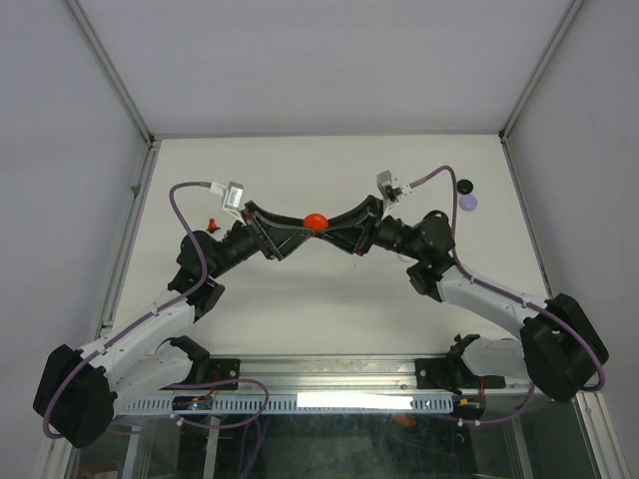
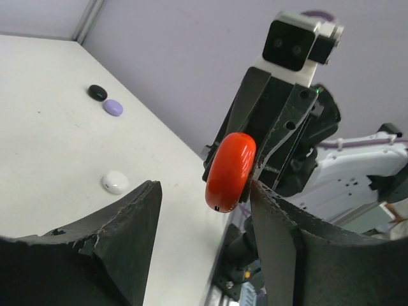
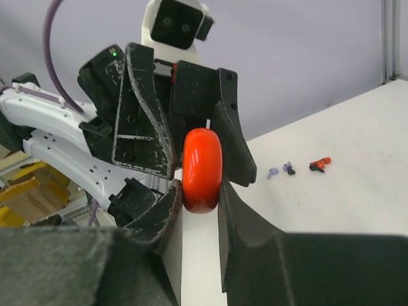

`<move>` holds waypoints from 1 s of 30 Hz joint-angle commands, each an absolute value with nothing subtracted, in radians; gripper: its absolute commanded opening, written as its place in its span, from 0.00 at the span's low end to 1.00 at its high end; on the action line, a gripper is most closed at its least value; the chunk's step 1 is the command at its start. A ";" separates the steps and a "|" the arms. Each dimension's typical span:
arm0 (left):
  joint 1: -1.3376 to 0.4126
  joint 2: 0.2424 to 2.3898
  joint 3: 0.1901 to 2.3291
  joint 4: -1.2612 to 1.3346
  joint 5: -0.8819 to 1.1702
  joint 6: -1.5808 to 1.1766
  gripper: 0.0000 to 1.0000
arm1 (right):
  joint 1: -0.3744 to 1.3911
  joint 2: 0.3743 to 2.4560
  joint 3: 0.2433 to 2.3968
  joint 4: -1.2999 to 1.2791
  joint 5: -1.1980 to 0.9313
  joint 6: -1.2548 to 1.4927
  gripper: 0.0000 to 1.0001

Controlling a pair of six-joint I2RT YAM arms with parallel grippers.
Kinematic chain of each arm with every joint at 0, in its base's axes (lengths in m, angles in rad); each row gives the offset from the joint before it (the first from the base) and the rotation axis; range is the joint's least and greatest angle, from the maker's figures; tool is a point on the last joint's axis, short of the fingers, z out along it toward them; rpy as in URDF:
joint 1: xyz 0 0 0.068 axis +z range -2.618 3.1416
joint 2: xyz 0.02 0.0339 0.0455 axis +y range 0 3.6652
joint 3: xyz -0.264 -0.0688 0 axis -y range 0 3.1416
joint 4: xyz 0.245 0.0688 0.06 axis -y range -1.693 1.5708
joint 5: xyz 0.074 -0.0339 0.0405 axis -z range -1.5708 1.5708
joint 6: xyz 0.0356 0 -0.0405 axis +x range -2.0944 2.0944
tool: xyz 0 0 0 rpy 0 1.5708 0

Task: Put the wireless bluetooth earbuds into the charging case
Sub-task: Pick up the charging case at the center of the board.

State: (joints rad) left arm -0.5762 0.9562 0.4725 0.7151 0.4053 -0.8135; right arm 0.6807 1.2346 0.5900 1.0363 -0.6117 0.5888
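The red charging case [image 3: 202,169] is a smooth, glossy pebble with rounded edges and a thin profile. I see it held in the air over the middle of the matte white table [image 1: 329,165], between the two arms. My right gripper [image 3: 199,191] is clamped on it, rough black finger pads pressed to its two broad faces. My left gripper [image 2: 204,191] stands apart. One worn, foam-like finger [image 2: 131,223] is well clear of the case. The other is right at its edge, and I cannot tell if it touches.

The case looks closed, with no gap along its rim, so I cannot tell what is inside. In both wrist views its narrow edge faces the camera and its long axis runs top to bottom, leaning slightly.

Three more pebble cases lie flat on the table: a shiny black case [image 2: 97,92] just beside a lavender case [image 2: 113,107], and a white case [image 2: 115,182] apart from them, nearer my left fingers. All three are shut.

The earbuds [image 3: 289,168] lie loose on the table, tiny stemmed pieces in lavender, black and red, close together in a row.
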 commanded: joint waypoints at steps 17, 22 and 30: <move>-0.560 0.881 0.794 0.114 0.669 -0.297 0.53 | 0.631 1.164 1.034 -0.027 -0.930 -0.049 0.00; -0.560 0.920 0.824 0.087 0.719 -0.285 0.48 | 0.633 1.176 1.069 -0.083 -0.956 -0.092 0.00; -0.560 0.969 0.853 0.079 0.769 -0.280 0.34 | 0.633 1.213 1.117 -0.143 -0.980 -0.129 0.00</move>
State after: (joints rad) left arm -0.5678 0.9657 0.8013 0.0704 0.7185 -0.3138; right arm 0.6361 1.2076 1.0607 -0.1204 -0.9432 -0.0914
